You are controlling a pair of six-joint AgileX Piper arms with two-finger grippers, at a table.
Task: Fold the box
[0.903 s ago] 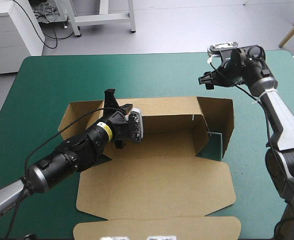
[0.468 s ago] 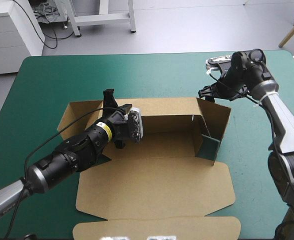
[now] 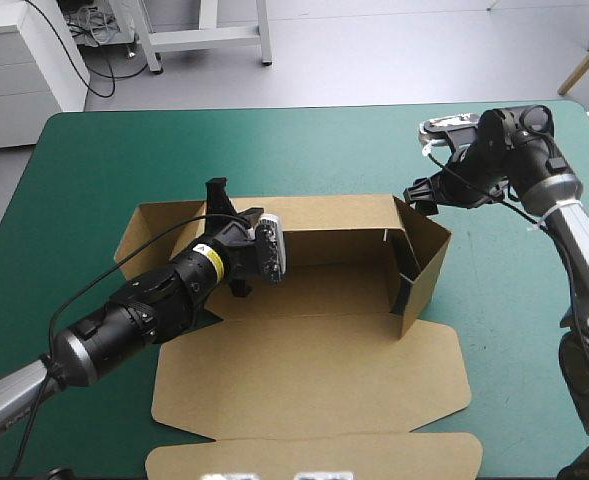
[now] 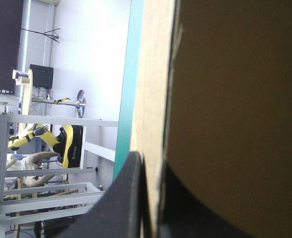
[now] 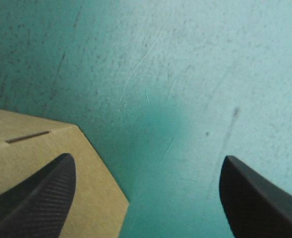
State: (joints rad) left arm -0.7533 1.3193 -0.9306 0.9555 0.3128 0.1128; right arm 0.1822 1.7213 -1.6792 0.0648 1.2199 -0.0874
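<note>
Left jaws pinching box (image 3: 314, 370) wall, right jaws apart beside it

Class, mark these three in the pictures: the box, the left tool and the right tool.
box (image 3: 304, 370): high view, on its flat near panel.
left tool (image 3: 232, 200): high view, between its fingertips at the box's far wall.
right tool (image 3: 420, 190): high view, between its fingertips, beside the raised right wall.

The teal-green cover (image 3: 104, 160) spreads flat over the whole table (image 3: 274, 111) (its far corners rounded); seen close, it carries thin pale scratches and small dark specks.
</note>
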